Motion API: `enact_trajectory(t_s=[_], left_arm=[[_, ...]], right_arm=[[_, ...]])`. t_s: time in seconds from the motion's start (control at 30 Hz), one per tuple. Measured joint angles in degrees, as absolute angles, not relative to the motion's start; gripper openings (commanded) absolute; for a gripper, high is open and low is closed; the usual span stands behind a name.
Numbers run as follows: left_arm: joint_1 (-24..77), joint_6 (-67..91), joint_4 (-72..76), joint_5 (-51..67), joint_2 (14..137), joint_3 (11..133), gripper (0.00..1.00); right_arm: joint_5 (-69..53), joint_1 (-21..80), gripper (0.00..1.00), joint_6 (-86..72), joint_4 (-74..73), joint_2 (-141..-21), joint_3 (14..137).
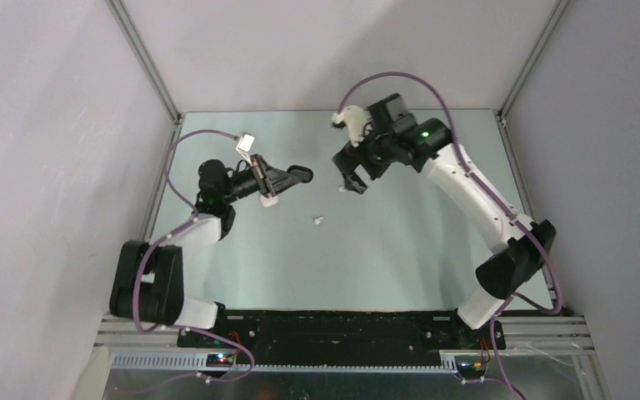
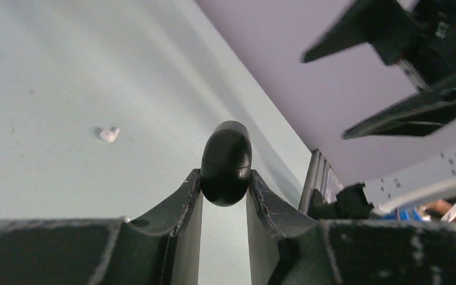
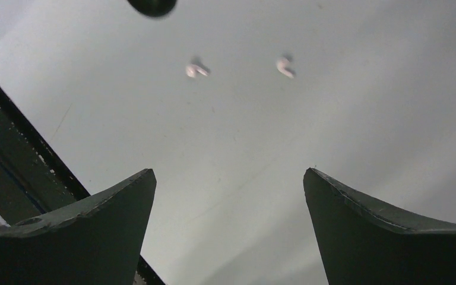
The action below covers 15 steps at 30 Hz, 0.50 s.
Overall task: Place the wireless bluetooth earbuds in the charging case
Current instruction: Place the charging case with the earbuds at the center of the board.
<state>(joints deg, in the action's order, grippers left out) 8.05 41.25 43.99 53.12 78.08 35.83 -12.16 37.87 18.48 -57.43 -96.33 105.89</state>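
Between the tips of the left pincer (image 2: 225, 181) a black oval case (image 2: 226, 155) is clamped tight and held up off the desk (image 1: 400, 250). A thin line runs round its middle, like a lid that is closed. I think this is the charging case, as no white case shows anywhere. The right pincer (image 3: 228, 196) is spread wide apart with nothing in it. It hangs over the desk, just across from the left pincer.

The two earbuds lie loose on the desk, out ahead of the right pincer's open tips. One earbud (image 3: 196, 70) is a bit to the left of the gap. The other earbud (image 3: 285, 66) is a bit to the right, and the two do not touch.

I think each earbud is very light, hard and smooth. A squeeze that is off to one side could make it pop out or skid away. Each is tiny next to the pincer tips, so the tips should come down on both sides of it. The best hold looks to be a soft one across the fat end, right in the middle of the tips.

The case looks smooth and round too, so it may turn or slip in the left pincer if pushed. Its lid seems shut, so I think it must be opened first.
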Motion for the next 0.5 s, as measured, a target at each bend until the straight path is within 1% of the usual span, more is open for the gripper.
enact_trajectory(t_s=[0.13, 0.33, 0.5], left_arm=[[9.7, 44.0, 38.4, 47.2, 86.5, 41.4, 0.03], [13.3, 45.1, 23.4, 39.3, 101.6, 55.3, 0.07], [16.6, 44.3, 11.3, 35.0, 111.7, 65.8, 0.09]], right_arm=[[-13.3, 32.4, 0.99, 16.9, -57.3, -91.3, 101.2], [-13.6, 31.7, 0.99, 16.6, -57.2, -83.5, 94.6], [-13.6, 30.2, 0.99, 16.6, -57.5, -80.7, 92.1]])
